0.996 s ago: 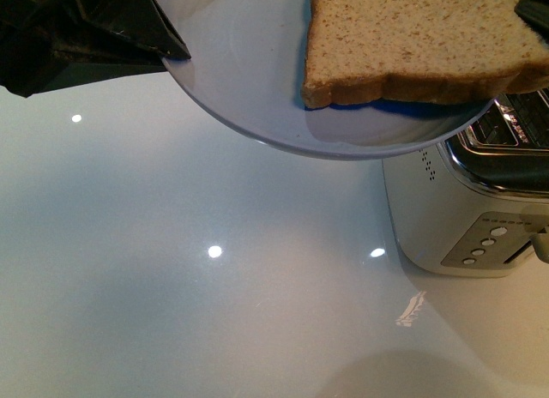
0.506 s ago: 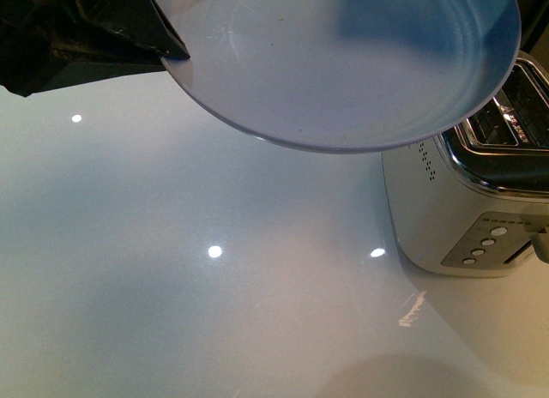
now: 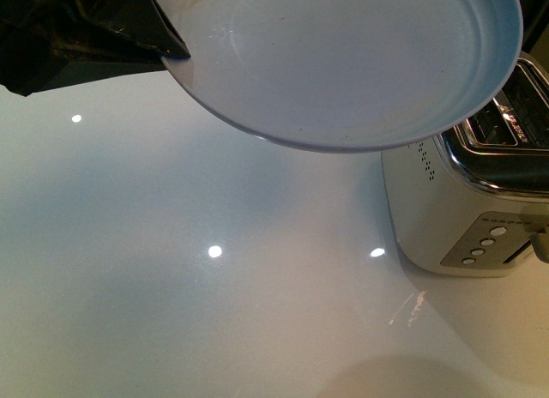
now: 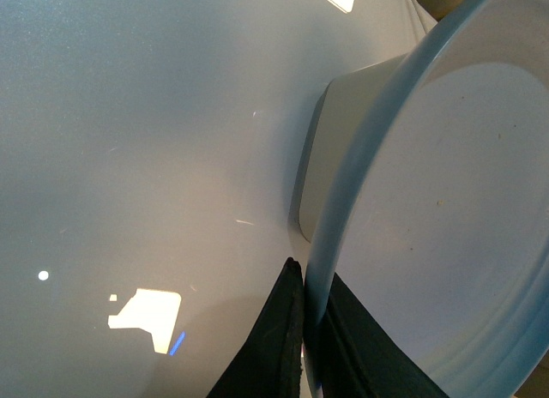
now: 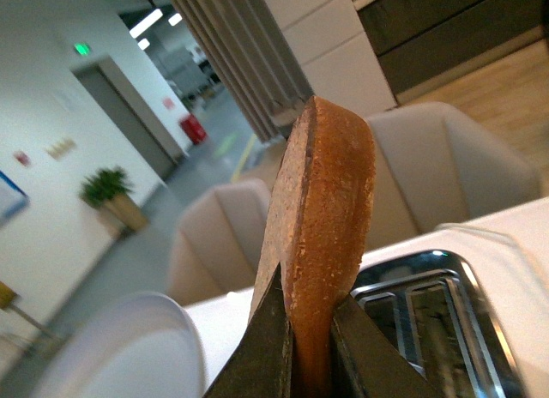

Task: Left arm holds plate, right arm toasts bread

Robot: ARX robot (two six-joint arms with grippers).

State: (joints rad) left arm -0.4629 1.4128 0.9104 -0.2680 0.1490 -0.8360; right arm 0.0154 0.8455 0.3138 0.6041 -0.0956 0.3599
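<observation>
The pale blue-grey plate (image 3: 343, 63) hangs tilted above the white table, with nothing on it. My left gripper (image 3: 167, 46) is shut on its rim at the upper left. The left wrist view shows both black fingers (image 4: 279, 338) pinching the plate (image 4: 455, 218) edge, left gripper (image 4: 310, 308) shut. In the right wrist view my right gripper (image 5: 309, 329) is shut on the bread (image 5: 322, 218), a crust-edged slice held upright on edge. The toaster's slots (image 5: 429, 321) lie just beyond it. Neither the bread nor the right gripper shows in the front view.
A silver toaster (image 3: 472, 201) with a row of buttons (image 3: 485, 242) stands at the right, partly under the plate's rim. A glossy white table (image 3: 197, 269) spreads below. A white smear (image 3: 410, 305) marks the table by the toaster.
Two seconds ago the bread lay on the plate with the right gripper at its corner. It has been lifted off and out of the front view. The plate has not moved.
</observation>
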